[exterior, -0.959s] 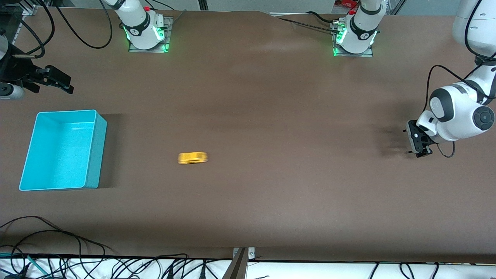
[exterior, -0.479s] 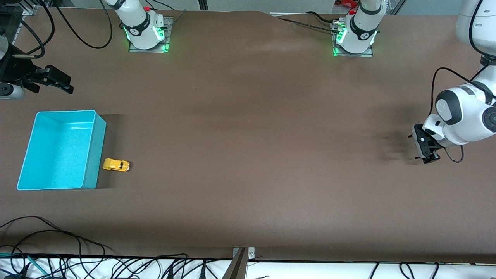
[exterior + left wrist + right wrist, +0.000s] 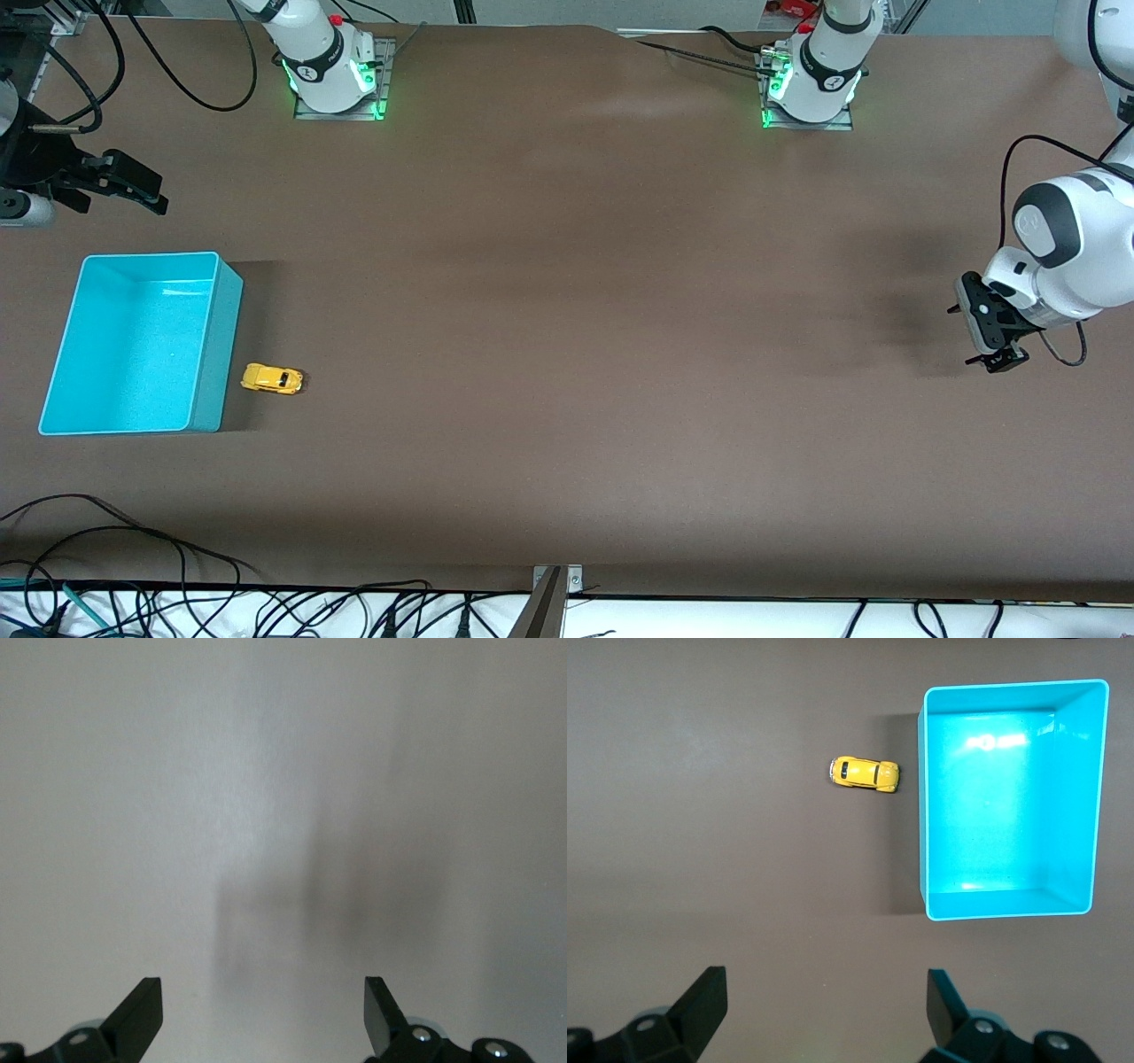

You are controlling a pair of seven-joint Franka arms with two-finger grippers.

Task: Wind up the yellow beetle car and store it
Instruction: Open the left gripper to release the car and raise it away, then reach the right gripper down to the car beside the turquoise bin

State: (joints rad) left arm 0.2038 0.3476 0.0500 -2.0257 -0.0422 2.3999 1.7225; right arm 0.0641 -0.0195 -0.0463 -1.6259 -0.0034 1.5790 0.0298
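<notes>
The car point(image 3: 272, 379) stands just beside the bin point(image 3: 205, 354); left gripper point(image 3: 997, 341) and right gripper point(image 3: 124, 188) are both released, grasping nothing

The surface point(image 3: 567, 354) looks matt brown. The turquoise bin point(image 3: 226, 292) is smooth, glossy plastic. The yellow beetle car point(image 3: 272, 379) has a shiny painted finish.

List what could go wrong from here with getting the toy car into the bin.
1. The yellow car sits on the table close beside the turquoise bin, so open fingers coming down may hit the wall or nudge the bin.
2. The car is tiny and on wheels; a poor pinch could send it rolling.
3. The right gripper waits open near the bin; the left gripper is at the table's other end.
</notes>
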